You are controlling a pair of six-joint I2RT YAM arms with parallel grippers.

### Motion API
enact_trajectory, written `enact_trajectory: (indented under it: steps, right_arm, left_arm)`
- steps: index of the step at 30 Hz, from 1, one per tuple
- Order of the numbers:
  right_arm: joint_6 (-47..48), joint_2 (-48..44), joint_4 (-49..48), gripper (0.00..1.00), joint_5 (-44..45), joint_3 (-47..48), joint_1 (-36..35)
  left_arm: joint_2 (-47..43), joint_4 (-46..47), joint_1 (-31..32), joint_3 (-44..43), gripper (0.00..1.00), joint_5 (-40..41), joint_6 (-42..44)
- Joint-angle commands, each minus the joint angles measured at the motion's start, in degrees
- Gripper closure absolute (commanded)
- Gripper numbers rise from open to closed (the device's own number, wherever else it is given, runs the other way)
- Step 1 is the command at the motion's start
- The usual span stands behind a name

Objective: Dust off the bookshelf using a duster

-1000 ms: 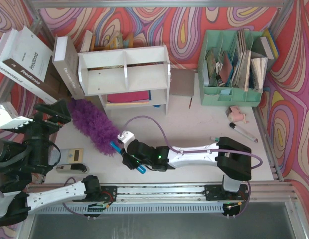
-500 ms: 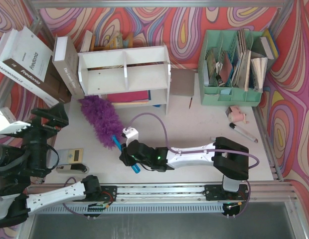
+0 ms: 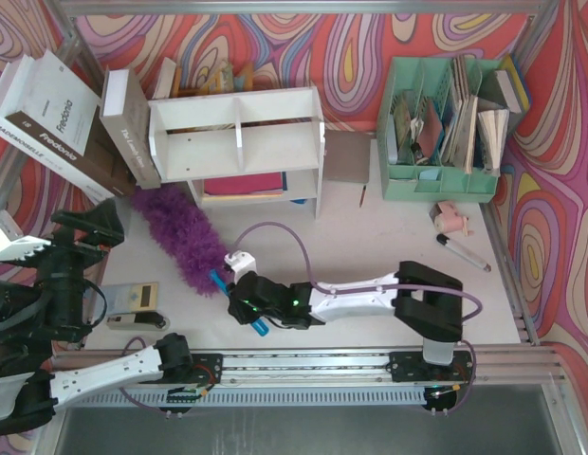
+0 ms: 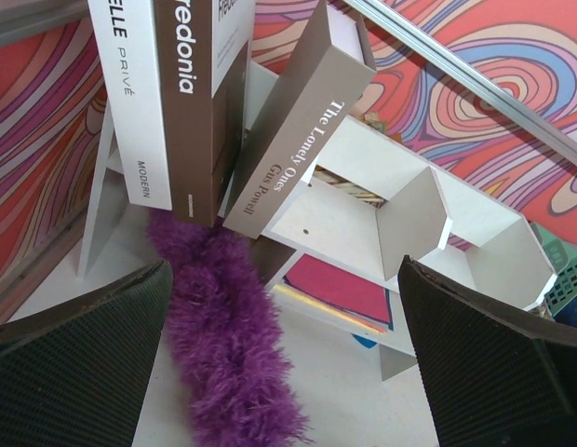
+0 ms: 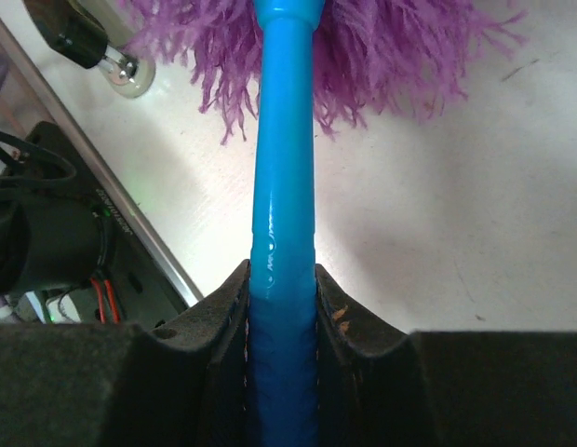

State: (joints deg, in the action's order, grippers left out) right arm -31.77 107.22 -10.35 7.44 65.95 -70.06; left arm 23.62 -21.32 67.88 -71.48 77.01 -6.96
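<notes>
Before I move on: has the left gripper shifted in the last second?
Yes. The left gripper has drawn back from the bookshelf, leftward and toward the near edge in the top view.

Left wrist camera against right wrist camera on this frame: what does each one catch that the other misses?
Left wrist only: the bookshelf, books leaning at its end, and the open left hand. Right wrist only: the right hand shut on the duster, at its blue handle. Both: the purple head of the duster.
</notes>
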Motion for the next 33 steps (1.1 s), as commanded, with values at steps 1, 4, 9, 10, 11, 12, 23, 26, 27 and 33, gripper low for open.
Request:
enact_trajectory:
  steps: [1,4,9,10,11,12,23,26,27,33]
  right_arm:
    - [2.09,-10.20,-5.29,1.00,5.88,-3.54,-0.33]
    - [0.68,-14.18,-5.79,1.00,8.20,-6.94,-0.50]
    - [-2.34,-16.24,-1.53,1.00,10.53,-9.70,-0.51]
    - [-2.49,-15.85,-1.00,1.00,10.14,-9.97,-0.51]
    - [-2.54,-15.06,-0.79,1.00,9.29,-10.05,-0.51]
    - [-2.70,-14.09,-0.04,1.00,8.79,-9.84,-0.45]
    - [0.29,-8.02,-1.11,1.00,2.90,-7.51,-0.50]
    - [2.63,-10.27,-2.40,1.00,2.91,-6.77,-0.51]
    - [4.11,-11.14,-2.93,1.00,2.85,-6.34,-0.62]
    - [8.64,-13.16,-4.39,1.00,0.26,-2.38,-1.75]
  left_arm:
    - [-1.12,-1.54,0.15,0.51,0.02,1.19,-0.82]
    - [-0.97,-0.65,0.14,0.64,0.01,1.30,-0.08]
    - [-0.52,-0.47,0.15,0.55,0.02,1.25,0.16]
    - [-0.49,-0.41,0.15,0.61,0.02,1.29,0.11]
    - [-0.43,-0.47,0.11,0.72,0.02,1.30,-0.01]
    - [-0.42,-0.41,0.15,0.76,0.02,1.30,0.00]
    - [-0.16,-0.91,0.13,0.29,0.02,1.20,-0.08]
    - [-0.24,-0.88,0.15,0.37,0.01,1.37,0.01]
    - [-0.24,-0.87,0.15,0.31,0.01,1.38,0.13]
    - [-0.06,-0.65,0.15,0.07,0.01,1.39,0.51]
